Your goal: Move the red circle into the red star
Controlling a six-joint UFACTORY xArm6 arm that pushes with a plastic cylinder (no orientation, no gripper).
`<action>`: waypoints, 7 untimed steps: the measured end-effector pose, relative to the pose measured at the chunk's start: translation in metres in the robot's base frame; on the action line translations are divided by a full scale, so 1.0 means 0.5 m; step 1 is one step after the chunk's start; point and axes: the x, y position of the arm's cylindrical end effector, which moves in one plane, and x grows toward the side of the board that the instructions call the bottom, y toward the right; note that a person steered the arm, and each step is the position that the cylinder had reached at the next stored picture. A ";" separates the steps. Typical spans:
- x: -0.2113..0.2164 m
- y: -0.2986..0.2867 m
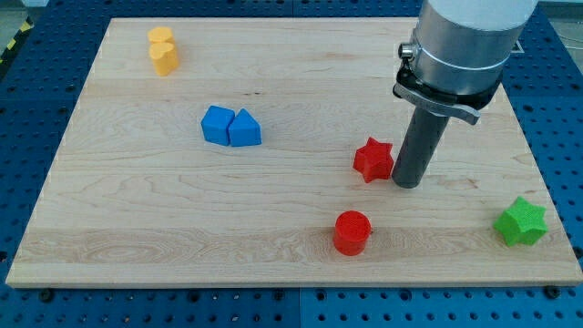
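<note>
The red circle (pixel 352 231) lies near the view's bottom, right of centre, on the wooden board (pixel 137 210). The red star (pixel 373 159) lies above it and slightly right, a short gap apart. My tip (pixel 407 185) rests on the board just to the right of the red star, close to it or touching its right side. The tip is above and to the right of the red circle.
Two blue blocks (pixel 230 127) touch each other left of centre. Two yellow blocks (pixel 163 51) sit together at the top left. A green star (pixel 521 222) lies near the board's right bottom edge. The arm's grey body (pixel 460 46) hangs over the top right.
</note>
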 end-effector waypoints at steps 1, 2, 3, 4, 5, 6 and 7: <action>0.034 -0.009; 0.056 -0.028; 0.065 -0.038; 0.096 -0.069; 0.132 -0.069; 0.168 -0.025; 0.224 -0.037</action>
